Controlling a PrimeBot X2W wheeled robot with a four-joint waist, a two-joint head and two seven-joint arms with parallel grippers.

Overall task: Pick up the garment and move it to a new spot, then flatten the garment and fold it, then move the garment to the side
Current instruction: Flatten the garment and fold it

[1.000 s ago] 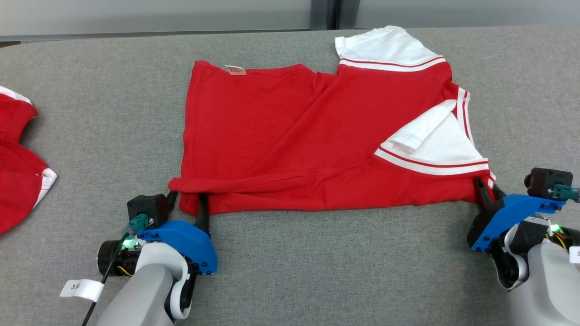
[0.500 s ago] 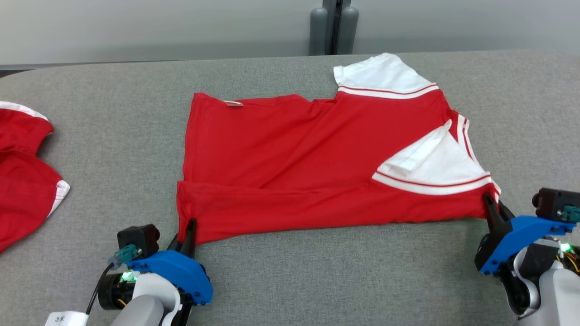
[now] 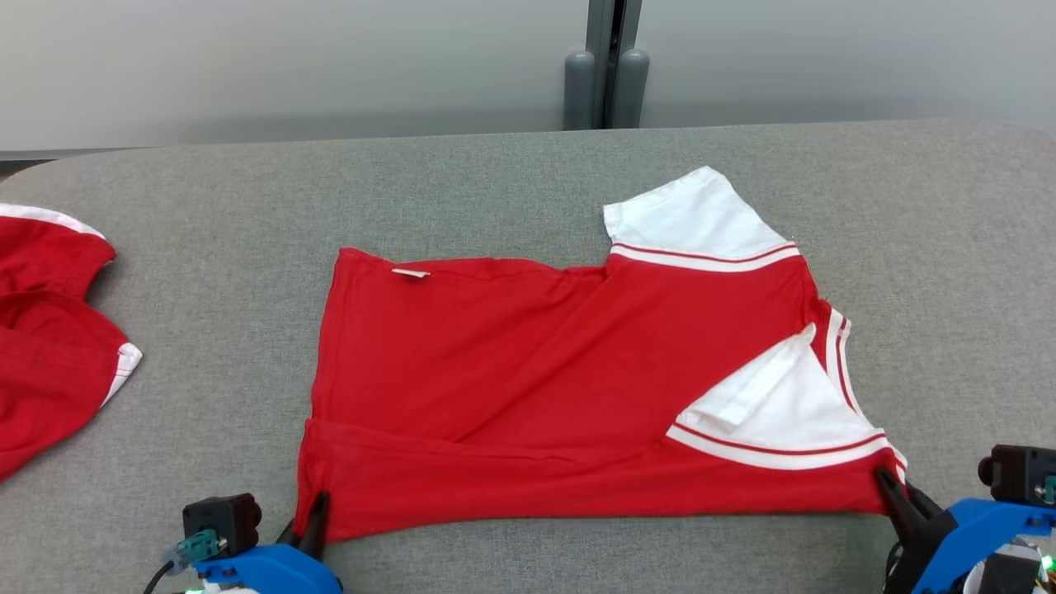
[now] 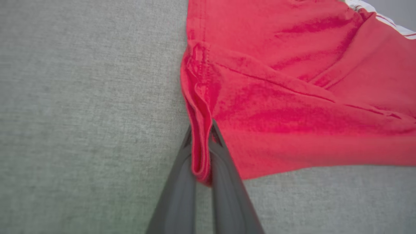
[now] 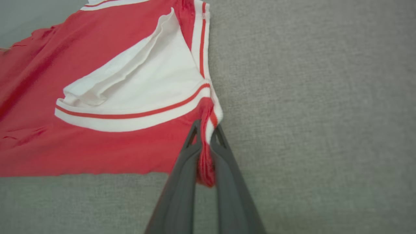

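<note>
Left wrist view shows the left gripper (image 4: 201,130) closed on the near left corner of the red shirt (image 4: 292,97), with a doubled hem pinched flat between its two dark fingers (image 4: 175,195). Right wrist view has the right gripper (image 5: 205,126) clamped on the near right corner, where red cloth and a white striped edge bunch between the fingers.

The shirt looks thin, light and limp to me; it should sag and crease wherever it is not held, so the corners and stitched hems, where the cloth is thickest, seem the right places to take it. I would expect an uneven pull to skew it, and the rough grey covering to drag wrinkles into it.

Both arms sit low at the near edge of the table (image 3: 495,181), one at each end of the shirt's near edge; their fingers point away across the table and slant down toward it.

The shirt lies spread from the near edge toward the middle of the table, slightly right of centre, with a band doubled over along its near side. One white sleeve (image 3: 784,412) is folded in at the near right; another red garment (image 3: 41,355) lies at the left edge, well apart; the second sleeve (image 3: 693,219) points toward the far edge.
</note>
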